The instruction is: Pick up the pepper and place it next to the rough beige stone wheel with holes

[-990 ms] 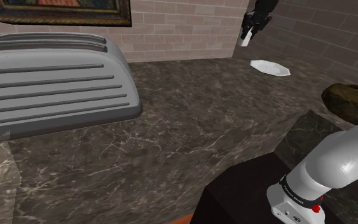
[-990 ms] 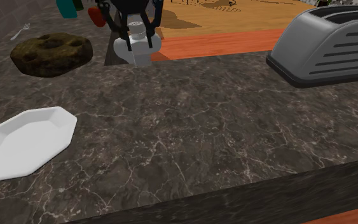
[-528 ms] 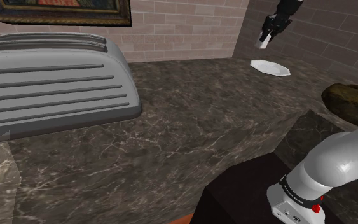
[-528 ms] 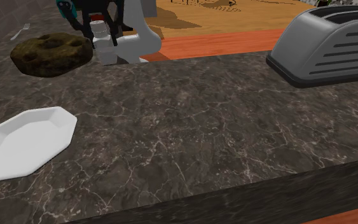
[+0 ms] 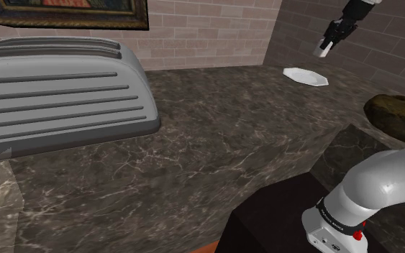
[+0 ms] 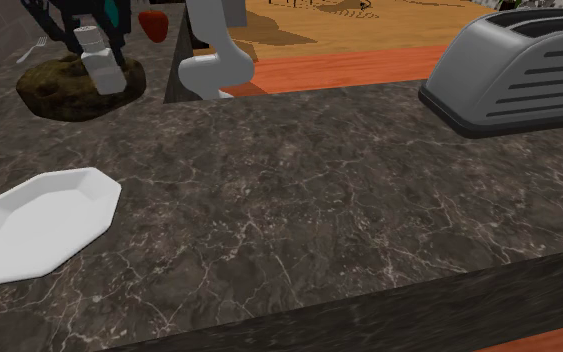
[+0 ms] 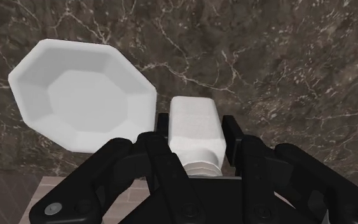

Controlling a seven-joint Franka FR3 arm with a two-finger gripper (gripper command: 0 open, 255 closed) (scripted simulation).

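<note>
The pepper is a white shaker, clasped between my black fingers; my gripper is shut on it. High over the counter in the shoulder view, the gripper carries the shaker above the white plate. From the second exterior view the shaker hangs under the gripper, in front of the stone wheel. That wheel is a rough, dark olive-brown lump with holes, lying at the counter's edge beside the stand.
An eight-sided white plate lies on the dark marble counter, just left of the shaker in the wrist view. A big grey toaster fills the shoulder view's left. A red object and a fork sit beyond the wheel.
The gripper, still holding the shaker, has swung toward the shoulder view's right and the second exterior view's left, ending up over the stone wheel's side of the counter.
</note>
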